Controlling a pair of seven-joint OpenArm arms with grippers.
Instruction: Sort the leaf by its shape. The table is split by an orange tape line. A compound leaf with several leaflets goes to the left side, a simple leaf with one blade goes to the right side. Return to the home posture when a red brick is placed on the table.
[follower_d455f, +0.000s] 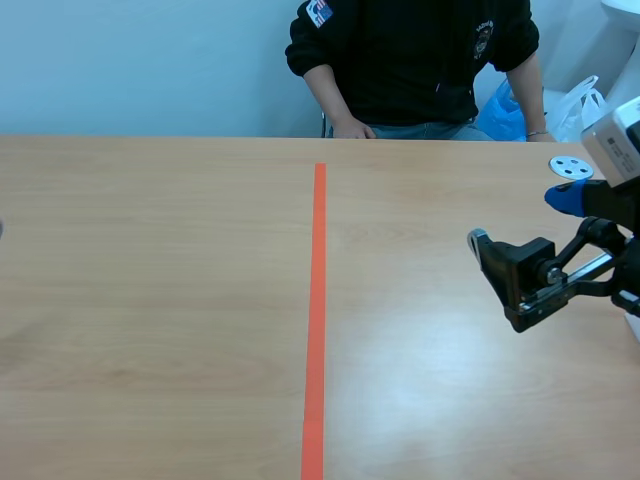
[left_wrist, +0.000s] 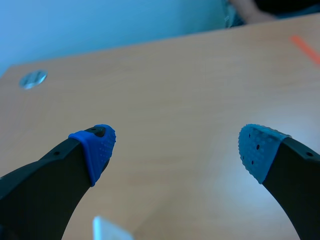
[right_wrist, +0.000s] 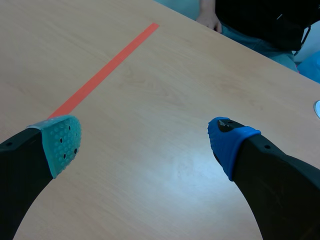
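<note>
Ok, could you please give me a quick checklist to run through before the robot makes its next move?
1. Leaf to sort on the table: not ok, none in view.
2. Red brick absent: ok, none in view.
3. Left fingers open, empty: ok.
4. Right fingers open, empty: ok.
5. Orange tape line uncovered: ok.
6. Person's hand clear of the sorting area: ok, at the far edge.

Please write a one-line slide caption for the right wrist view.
Open right gripper above the wooden table, orange tape line ahead, a person at the far edge.
</note>
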